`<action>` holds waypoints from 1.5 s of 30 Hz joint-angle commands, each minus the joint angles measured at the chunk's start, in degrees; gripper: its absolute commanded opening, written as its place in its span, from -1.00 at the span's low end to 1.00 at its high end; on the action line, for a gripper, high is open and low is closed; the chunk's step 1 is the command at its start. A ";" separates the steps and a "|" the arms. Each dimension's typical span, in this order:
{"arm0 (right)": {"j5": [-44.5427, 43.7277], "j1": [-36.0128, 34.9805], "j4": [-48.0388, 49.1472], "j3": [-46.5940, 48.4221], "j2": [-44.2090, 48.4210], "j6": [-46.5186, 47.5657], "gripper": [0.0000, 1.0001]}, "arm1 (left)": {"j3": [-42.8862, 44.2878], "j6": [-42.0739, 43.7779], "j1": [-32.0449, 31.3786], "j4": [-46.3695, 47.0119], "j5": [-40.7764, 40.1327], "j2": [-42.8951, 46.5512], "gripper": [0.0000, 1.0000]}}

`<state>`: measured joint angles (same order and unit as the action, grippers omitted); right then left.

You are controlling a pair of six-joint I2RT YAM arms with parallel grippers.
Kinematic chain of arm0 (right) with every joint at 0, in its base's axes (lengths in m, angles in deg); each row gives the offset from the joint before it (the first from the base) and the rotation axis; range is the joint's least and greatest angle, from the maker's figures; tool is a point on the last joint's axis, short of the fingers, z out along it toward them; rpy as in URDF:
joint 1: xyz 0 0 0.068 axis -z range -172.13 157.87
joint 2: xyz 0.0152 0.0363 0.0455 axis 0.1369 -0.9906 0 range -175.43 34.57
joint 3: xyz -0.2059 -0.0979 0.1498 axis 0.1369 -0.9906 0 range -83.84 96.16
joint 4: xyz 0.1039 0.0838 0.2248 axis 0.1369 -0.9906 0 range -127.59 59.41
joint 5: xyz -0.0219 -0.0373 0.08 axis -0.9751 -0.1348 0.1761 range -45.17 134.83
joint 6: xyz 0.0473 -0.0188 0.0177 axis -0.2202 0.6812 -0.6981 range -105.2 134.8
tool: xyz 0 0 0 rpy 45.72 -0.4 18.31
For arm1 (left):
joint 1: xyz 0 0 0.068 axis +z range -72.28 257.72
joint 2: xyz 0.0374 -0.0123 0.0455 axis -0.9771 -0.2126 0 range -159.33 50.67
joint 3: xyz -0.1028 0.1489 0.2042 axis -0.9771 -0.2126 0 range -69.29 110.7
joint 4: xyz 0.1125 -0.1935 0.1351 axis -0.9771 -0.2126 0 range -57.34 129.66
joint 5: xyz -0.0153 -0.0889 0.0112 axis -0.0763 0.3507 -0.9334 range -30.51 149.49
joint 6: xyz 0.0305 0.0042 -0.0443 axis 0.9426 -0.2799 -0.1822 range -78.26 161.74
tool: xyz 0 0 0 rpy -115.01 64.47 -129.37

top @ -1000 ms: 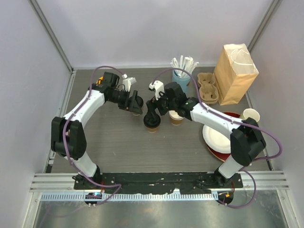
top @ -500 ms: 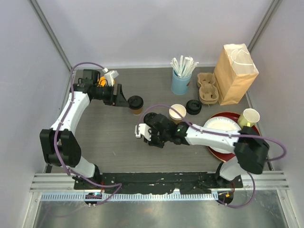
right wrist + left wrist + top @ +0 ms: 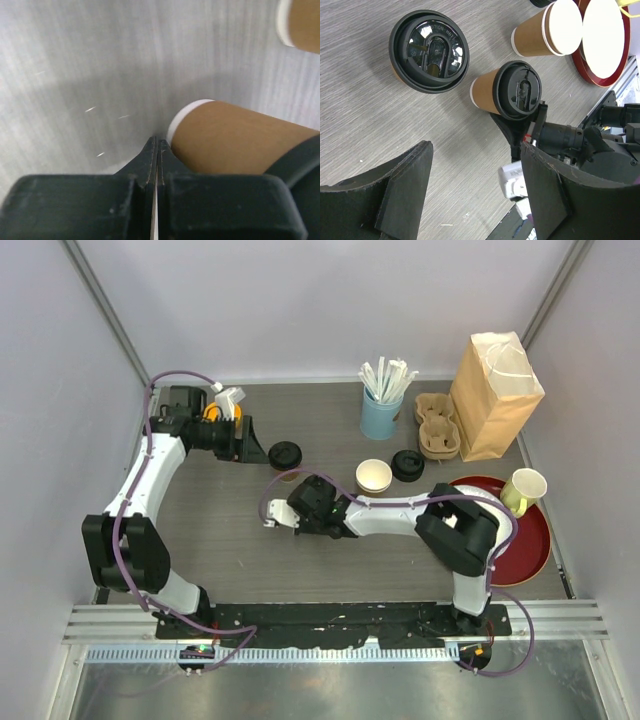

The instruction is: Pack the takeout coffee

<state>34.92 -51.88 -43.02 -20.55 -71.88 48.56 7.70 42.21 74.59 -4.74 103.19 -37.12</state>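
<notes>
So, left gripper (image 3: 476, 147): jaws spread wide with nothing between them. Through its wrist camera I see only bare bench (image 3: 365, 115) and a bit of the right gripper through the gap.
Right gripper (image 3: 154, 145): fingers pressed flat together, holding nothing. Only its own wrist view shows this; from above the black wrist hides the tips.
First lidded cup (image 3: 286, 456): upright on the bench just ahead of the left gripper, apart from it.
Second lidded cup (image 3: 512, 91): plain in the left wrist view, lid on, right at the right gripper's fingers. From above I can barely separate it from the wrist. The right wrist view puts its brown wall just beside the closed fingers, not between them; I cannot tell if they touch.
Open cup (image 3: 374, 476): no lid, white inside, to the right of the right gripper.
Loose lid (image 3: 407, 465): flat on the bench just beside the open cup.
White plate (image 3: 602, 35): on the red tray (image 3: 530, 540) in the left wrist view; from above the right arm covers it.
Top view only: cup carrier (image 3: 437, 425), paper bag (image 3: 495, 380) and blue cup of straws (image 3: 381, 412) along the far edge.
</notes>
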 commanded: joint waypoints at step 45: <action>-9.51 51.72 -17.89 35.93 18.31 -28.84 0.83 | -0.96 5.33 1.91 -1.92 0.33 1.92 0.50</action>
<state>30.65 -6.02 -59.08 9.65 -48.56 21.48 7.26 45.95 76.01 -6.49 103.21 -37.12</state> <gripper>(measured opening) 0.915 0.748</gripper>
